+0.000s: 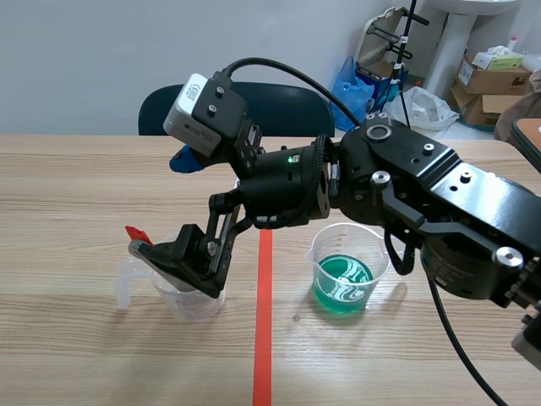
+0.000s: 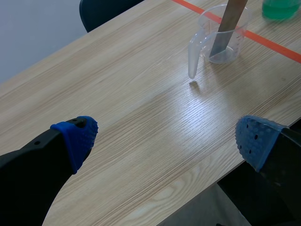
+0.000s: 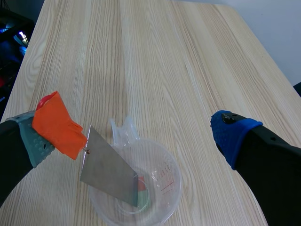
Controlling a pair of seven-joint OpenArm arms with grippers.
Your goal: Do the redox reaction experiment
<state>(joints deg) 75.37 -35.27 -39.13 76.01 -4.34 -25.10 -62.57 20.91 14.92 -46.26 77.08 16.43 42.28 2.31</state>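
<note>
**Metal strip (image 3: 110,172) leaning in the empty cup, not yet in the green liquid**

Reaching across from the right with the right arm (image 1: 439,203), hanging the right gripper (image 3: 138,134) directly over the clear measuring cup (image 3: 164,197). Spreading its fingers wide and clamping nothing between them, with the orange tag (image 3: 56,125) at the strip's upper end lying against one pad; stuck there or merely touching, impossible to tell. Hovering the left gripper (image 2: 164,141) over bare table (image 2: 141,103), likewise spread wide with nothing between its pads and the clear cup well ahead of it. Standing the cup of green liquid (image 1: 342,275) beside the right gripper, toward its wrist, apart from the clear cup. Resting the strip's lower end on the clear cup's floor, just under the right gripper, and slanting it up toward that one pad.

Judging the step in hand: staging the strip, with the reaction itself not yet begun and metal and green solution sitting in separate cups. Calling next, probably, for one of two moves: closing on the tagged end and carrying the strip to the green cup, or lifting the green cup and pouring over the strip. Needing, either way, the tag parting cleanly from the pad and the light clear cup staying upright.
</note>
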